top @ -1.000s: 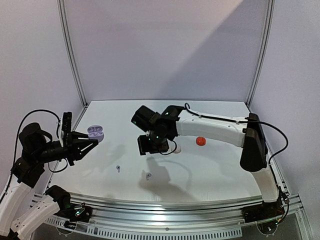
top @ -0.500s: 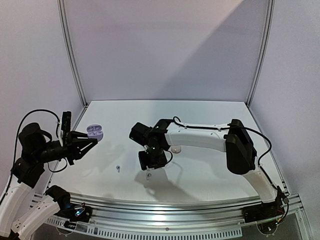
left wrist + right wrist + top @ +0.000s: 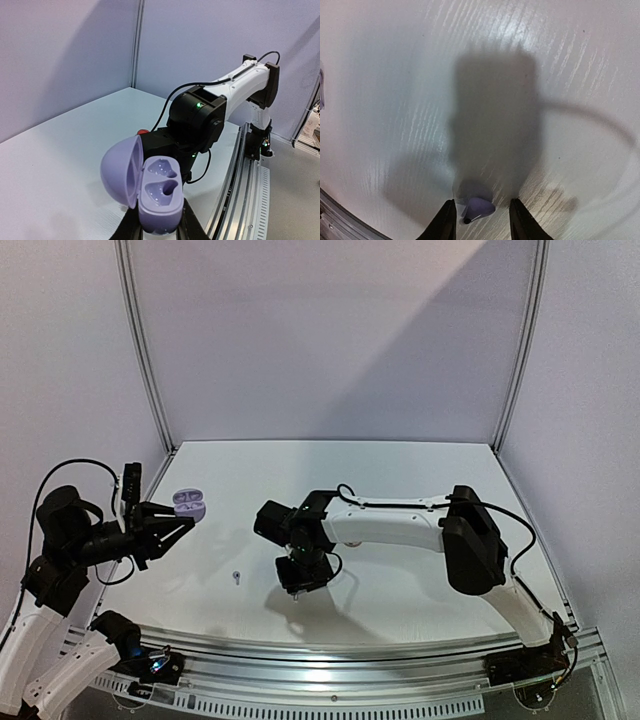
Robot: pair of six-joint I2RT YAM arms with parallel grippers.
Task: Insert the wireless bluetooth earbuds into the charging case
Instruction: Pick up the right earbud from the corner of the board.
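My left gripper (image 3: 178, 518) is shut on an open lilac charging case (image 3: 189, 504) and holds it above the table's left side. In the left wrist view the case (image 3: 159, 192) shows two empty wells, its lid (image 3: 120, 170) swung to the left, the gripper (image 3: 160, 229) clamping its base. My right gripper (image 3: 303, 577) is down at the table, near the middle front. In the right wrist view it (image 3: 481, 220) is open, with a lilac-grey earbud (image 3: 479, 207) lying between its fingers. A second lilac-grey earbud (image 3: 236, 577) lies on the table to the left.
A red round case (image 3: 143, 132) peeks out behind the right arm (image 3: 197, 117) in the left wrist view. The table's metal front rail (image 3: 330, 655) runs along the near edge. A lilac shape (image 3: 321, 90) shows at the left edge of the right wrist view.
My right gripper has moved toward the near edge and down over the earbud on the table. Its arm now hides the red case. My left gripper has stayed still with the case.
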